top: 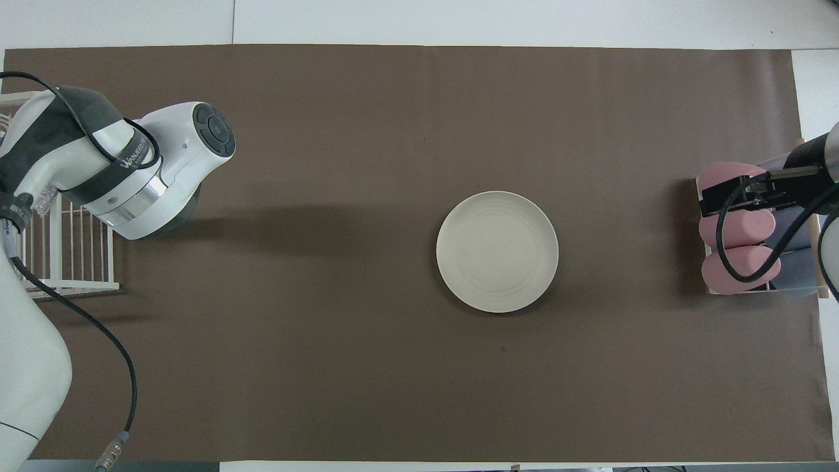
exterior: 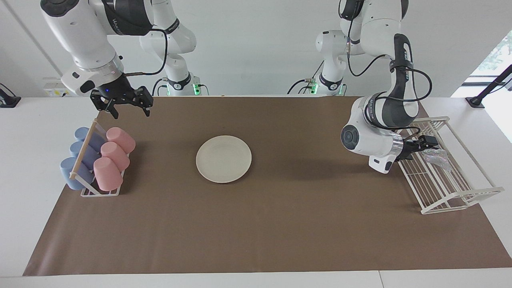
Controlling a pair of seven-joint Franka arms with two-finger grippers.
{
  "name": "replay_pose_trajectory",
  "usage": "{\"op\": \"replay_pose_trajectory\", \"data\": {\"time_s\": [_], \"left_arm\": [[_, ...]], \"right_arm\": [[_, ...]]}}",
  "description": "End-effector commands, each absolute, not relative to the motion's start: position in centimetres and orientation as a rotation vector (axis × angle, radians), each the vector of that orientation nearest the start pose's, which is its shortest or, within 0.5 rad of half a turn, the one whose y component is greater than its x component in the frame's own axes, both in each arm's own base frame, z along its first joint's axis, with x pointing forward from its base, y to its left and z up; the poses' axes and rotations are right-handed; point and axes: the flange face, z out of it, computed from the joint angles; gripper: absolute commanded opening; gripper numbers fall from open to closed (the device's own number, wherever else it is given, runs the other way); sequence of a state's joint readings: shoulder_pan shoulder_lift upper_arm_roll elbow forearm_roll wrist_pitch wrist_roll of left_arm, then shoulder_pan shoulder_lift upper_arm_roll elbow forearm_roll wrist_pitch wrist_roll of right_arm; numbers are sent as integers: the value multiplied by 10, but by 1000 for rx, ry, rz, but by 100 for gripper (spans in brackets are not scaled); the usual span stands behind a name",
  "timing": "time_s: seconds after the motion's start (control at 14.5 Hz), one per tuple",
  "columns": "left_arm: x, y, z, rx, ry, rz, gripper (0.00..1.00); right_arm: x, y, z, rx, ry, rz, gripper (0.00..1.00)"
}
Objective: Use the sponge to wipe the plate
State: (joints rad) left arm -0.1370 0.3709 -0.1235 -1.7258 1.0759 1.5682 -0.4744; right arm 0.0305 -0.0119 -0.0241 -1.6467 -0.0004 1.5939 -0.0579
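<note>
**Sponge in the rack, plate bare on the mat**

The left gripper (exterior: 420, 147) reaches into a white wire dish rack (exterior: 452, 188), its fingers spread wide, with the small crinkled silvery scouring sponge (exterior: 437, 157) lying in the rack just at its tips; no grip on it shows. The round cream-white plate (exterior: 223, 159), smooth with a shallow raised rim, sits on the brown paper mat (exterior: 280, 224), well apart from both grippers. The right gripper (exterior: 122, 105) waits open and empty over a rack of pink and blue cups (exterior: 98, 162).
</note>
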Motion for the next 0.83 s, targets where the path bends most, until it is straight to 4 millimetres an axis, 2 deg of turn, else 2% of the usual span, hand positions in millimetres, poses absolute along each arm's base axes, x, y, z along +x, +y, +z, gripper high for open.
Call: {"op": "replay_pose_trajectory", "data": {"time_s": [0.0,0.14,0.28,0.34,0.41,0.55,0.62,0.76], "left_arm": [[632,-59,430,-2201,0,33,100],[635,-59,467,-2360,-103,17,100],[632,-60,496,-2498,-181,11,100],[630,-64,508,-2560,-212,6,100],[625,-66,523,-2620,-242,-3,100],[611,-52,557,-2760,-340,-14,100],[599,-46,580,-2849,-367,-18,100],[578,-42,610,-2944,-373,-2,100]], "right_arm": [[556,-6,602,-3132,-67,64,100],[557,-15,602,-3130,-62,59,100],[557,-21,602,-3130,-52,52,100],[557,-31,603,-3133,-26,50,100],[556,-32,602,-3133,-24,52,100],[556,-32,602,-3133,-21,57,100],[555,-31,602,-3133,-24,59,100],[555,-26,602,-3133,-36,57,100]]}}
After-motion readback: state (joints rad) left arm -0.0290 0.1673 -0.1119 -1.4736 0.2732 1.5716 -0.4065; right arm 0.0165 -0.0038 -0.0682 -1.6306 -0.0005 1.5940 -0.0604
